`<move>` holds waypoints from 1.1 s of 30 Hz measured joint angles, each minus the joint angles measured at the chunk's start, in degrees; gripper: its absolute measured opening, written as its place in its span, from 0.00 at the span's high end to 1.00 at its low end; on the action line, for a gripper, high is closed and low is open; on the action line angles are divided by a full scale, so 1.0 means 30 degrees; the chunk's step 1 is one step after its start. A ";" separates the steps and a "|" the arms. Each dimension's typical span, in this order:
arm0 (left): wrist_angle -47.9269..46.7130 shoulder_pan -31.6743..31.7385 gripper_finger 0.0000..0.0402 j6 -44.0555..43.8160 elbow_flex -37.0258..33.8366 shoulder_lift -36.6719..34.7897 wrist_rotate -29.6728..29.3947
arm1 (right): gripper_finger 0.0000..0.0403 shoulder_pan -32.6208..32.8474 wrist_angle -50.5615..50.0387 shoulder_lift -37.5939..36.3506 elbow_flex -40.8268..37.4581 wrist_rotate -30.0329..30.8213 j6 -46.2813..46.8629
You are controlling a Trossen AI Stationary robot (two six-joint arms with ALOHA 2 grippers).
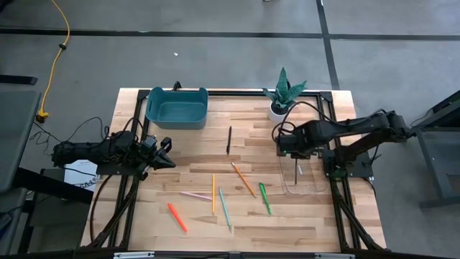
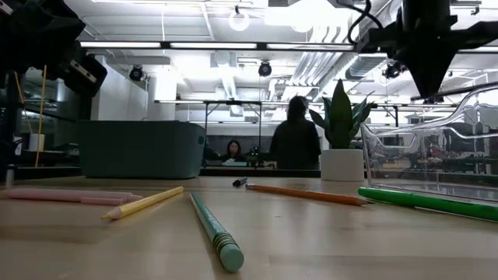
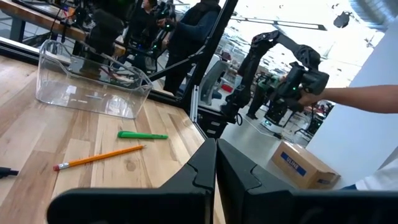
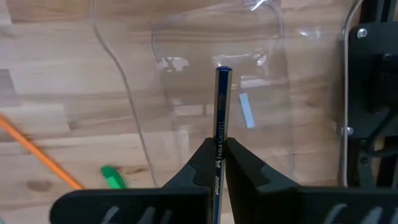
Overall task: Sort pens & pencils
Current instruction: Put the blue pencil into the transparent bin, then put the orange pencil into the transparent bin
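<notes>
My right gripper (image 4: 219,163) hangs over the clear bin (image 1: 315,188) at the table's right and is shut on a dark pencil (image 4: 222,106). On the wood lie the black pen (image 1: 228,140), orange pencil (image 1: 243,179), green pen (image 1: 264,198), yellow pencil (image 1: 213,193), teal pencil (image 1: 225,208), pink pen (image 1: 195,195) and red-orange pen (image 1: 177,217). My left gripper (image 3: 216,158) waits shut at the table's left (image 1: 165,152), near the teal bin (image 1: 176,108). My right gripper pinches the dark pencil between its two fingers at the lettered stretch (image 4: 219,144). The pencil lies across the fingers, and its free end (image 4: 224,72) juts out to one side. It is lifted clear, above the clear bin (image 4: 261,43), with the fingers coming from above.
A potted plant (image 1: 282,99) stands at the far edge, just beyond the right gripper. The teal bin sits at the far left. Black frame rails (image 1: 343,208) run along the right edge. People stand in the room beyond, and one person's arm (image 3: 367,96) reaches toward another robot there.
</notes>
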 joint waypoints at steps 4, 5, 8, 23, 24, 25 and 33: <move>0.0000 -0.0001 1.00 0.0000 0.0000 0.0000 -0.0004 | 0.98 -0.0493 0.0226 0.0000 -0.0322 0.0000 -0.0442; 0.0000 0.0002 1.00 0.0002 0.0000 0.0000 -0.0007 | 0.98 -0.0594 0.0296 0.0000 -0.0372 -0.0002 -0.0543; 0.0000 -0.0001 1.00 0.0000 0.0000 0.0000 -0.0007 | 0.95 -0.0861 0.0050 0.0000 -0.0426 -0.0021 -0.0750; 0.0000 0.0005 1.00 -0.0001 0.0000 0.0000 -0.0007 | 0.70 -0.1138 0.0839 0.0000 -0.0426 0.0037 -0.1807; 0.0000 -0.0001 1.00 -0.0007 0.0000 0.0000 -0.0007 | 0.70 -0.1056 0.1631 0.0000 -0.0426 0.0036 -0.1906; 0.0000 -0.0001 1.00 -0.0007 0.0000 0.0000 -0.0007 | 0.70 -0.0948 0.2471 0.0000 -0.0426 0.0050 -0.2152; 0.0000 0.0001 1.00 -0.0031 0.0000 0.0000 -0.0007 | 0.71 -0.0281 0.9792 0.0583 -0.0426 0.1704 -0.4394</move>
